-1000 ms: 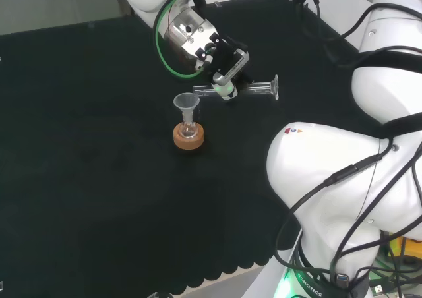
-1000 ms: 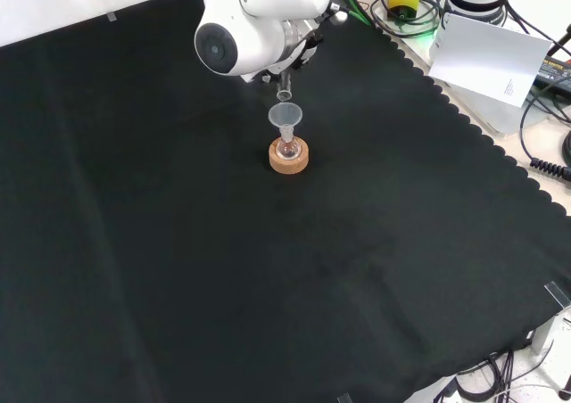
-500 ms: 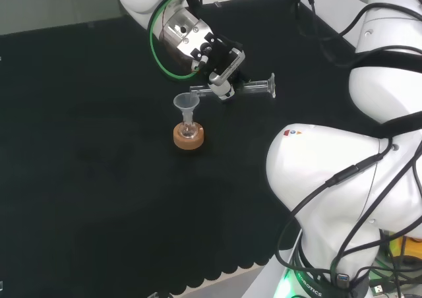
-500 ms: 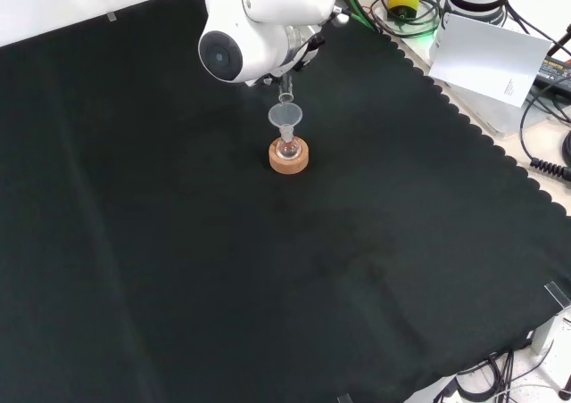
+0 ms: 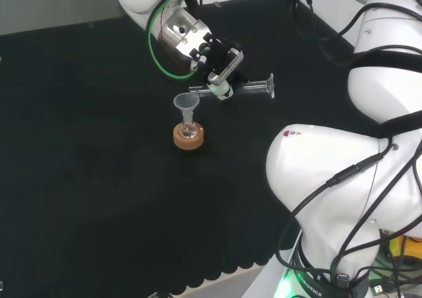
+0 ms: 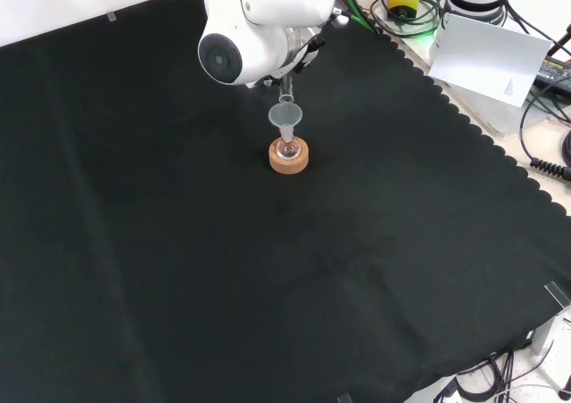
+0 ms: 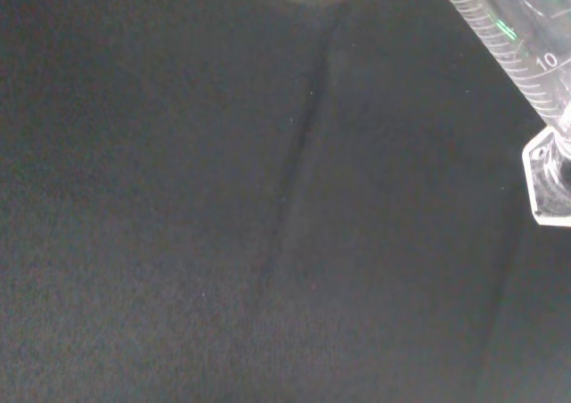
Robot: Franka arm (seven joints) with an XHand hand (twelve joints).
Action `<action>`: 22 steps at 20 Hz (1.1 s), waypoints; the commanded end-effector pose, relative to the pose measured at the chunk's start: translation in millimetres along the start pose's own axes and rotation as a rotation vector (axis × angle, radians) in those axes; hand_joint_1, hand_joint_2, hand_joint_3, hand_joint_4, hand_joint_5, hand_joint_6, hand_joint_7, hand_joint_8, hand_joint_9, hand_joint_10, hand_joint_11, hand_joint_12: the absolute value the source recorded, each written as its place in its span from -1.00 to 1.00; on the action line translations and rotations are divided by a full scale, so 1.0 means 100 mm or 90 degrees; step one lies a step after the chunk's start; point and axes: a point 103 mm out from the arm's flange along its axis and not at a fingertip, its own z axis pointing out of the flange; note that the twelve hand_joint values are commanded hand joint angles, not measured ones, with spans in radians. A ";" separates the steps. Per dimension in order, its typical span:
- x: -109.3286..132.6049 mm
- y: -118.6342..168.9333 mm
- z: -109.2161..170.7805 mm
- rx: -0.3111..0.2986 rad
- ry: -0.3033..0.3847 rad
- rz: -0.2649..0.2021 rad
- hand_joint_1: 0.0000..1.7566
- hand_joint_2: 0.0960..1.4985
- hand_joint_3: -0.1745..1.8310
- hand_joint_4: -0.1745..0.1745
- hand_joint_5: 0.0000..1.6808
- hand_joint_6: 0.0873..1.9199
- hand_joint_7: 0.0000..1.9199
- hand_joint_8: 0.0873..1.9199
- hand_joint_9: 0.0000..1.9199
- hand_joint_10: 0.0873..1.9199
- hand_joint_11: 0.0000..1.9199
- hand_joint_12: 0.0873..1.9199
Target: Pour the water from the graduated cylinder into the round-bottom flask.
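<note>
Black cloth (image 5: 99,179) covers my bench. Upper centre of the head view, I see the black and white hand (image 5: 217,64) with fingers curled round the clear glass graduated cylinder (image 5: 247,87), which lies roughly level, its foot toward the right and its mouth just above the clear plastic funnel (image 5: 186,104). That funnel sits in the small round-bottom glass flask (image 5: 189,130), resting on a cork ring stand (image 5: 188,138). In the wrist view the cylinder's printed scale (image 7: 522,60) and foot (image 7: 549,176) sit at the upper right.
</note>
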 end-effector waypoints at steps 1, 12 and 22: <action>-0.01 0.03 0.04 -0.018 0.014 -0.010 0.41 0.41 -0.84 0.19 0.23 -0.03 0.16 -0.25 0.44 -0.95 0.22 -0.29; -0.10 -0.08 0.19 -0.158 0.134 -0.065 0.41 0.42 -0.83 0.18 0.21 0.00 0.14 -0.22 0.44 -0.96 0.21 -0.30; -0.21 -0.07 0.37 -0.275 0.273 -0.127 0.41 0.42 -0.83 0.15 0.22 0.01 0.13 -0.21 0.43 -0.97 0.20 -0.30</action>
